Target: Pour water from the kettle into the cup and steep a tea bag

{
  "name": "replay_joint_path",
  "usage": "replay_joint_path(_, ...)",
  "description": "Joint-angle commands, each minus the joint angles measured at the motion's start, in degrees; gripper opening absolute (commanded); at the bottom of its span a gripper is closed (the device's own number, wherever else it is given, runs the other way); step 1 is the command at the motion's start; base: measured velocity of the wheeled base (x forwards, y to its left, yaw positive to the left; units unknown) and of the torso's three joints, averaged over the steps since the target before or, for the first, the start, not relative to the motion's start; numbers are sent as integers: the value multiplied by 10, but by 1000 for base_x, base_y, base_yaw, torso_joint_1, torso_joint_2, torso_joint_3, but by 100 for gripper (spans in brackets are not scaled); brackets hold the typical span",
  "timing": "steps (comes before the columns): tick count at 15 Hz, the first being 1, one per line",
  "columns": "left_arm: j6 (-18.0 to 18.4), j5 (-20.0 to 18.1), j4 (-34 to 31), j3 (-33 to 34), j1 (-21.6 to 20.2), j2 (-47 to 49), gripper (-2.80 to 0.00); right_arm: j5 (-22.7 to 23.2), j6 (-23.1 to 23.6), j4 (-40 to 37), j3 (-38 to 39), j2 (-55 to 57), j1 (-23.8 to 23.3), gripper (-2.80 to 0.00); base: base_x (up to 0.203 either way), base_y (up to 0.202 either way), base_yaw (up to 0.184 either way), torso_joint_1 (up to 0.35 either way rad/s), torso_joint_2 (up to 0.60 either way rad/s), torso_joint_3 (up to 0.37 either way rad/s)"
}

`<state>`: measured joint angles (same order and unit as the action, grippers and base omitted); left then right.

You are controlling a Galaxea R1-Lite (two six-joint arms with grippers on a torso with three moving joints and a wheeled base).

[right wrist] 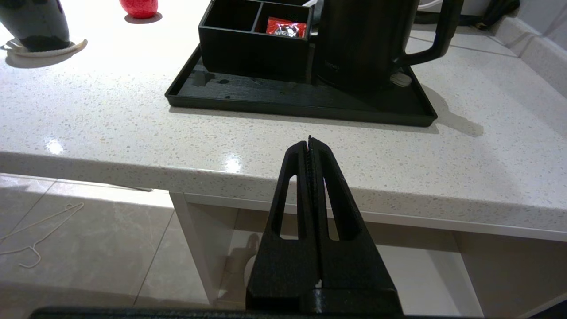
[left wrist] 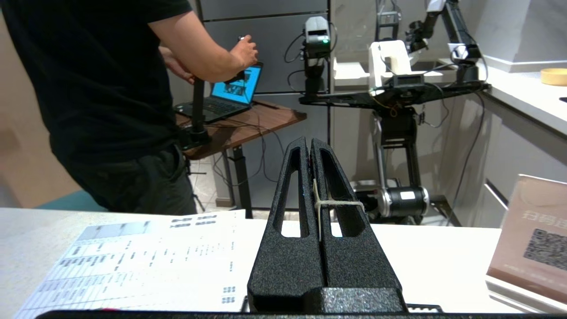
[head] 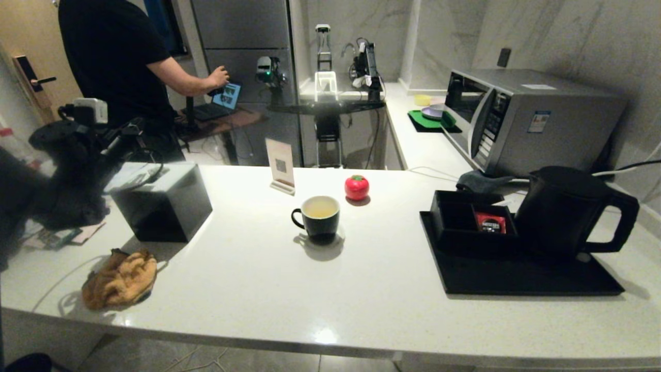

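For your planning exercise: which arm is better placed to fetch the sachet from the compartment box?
Probably the right: its gripper, shut, faces the black compartment box holding the red sachet; the left gripper sits far across the counter.

Left tool (left wrist: 311, 146) closed above a printed sheet (left wrist: 141, 261), perhaps a chart.

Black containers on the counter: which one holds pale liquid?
The cup, the small mug mid-counter. Pale yellowish water shows in its cream inside; the kettle is lidded, and the compartment box holds a red packet.
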<state>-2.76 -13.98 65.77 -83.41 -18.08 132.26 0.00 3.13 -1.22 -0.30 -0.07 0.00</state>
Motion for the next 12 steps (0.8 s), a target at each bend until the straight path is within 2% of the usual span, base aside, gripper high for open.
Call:
replay_joint_path(1,0,-1,4,1,-1,0,-280,0,0,0,0,1,0,-280,0,0,0,0,0,0)
replay_joint_path(6,1,-3,4,32,1,1,-280,0,0,0,0,1,0,-280,0,0,0,0,0,0)
replay_joint_path(12,0,-3,4,30,1,-1,-280,0,0,0,0,1,0,-280,0,0,0,0,0,0)
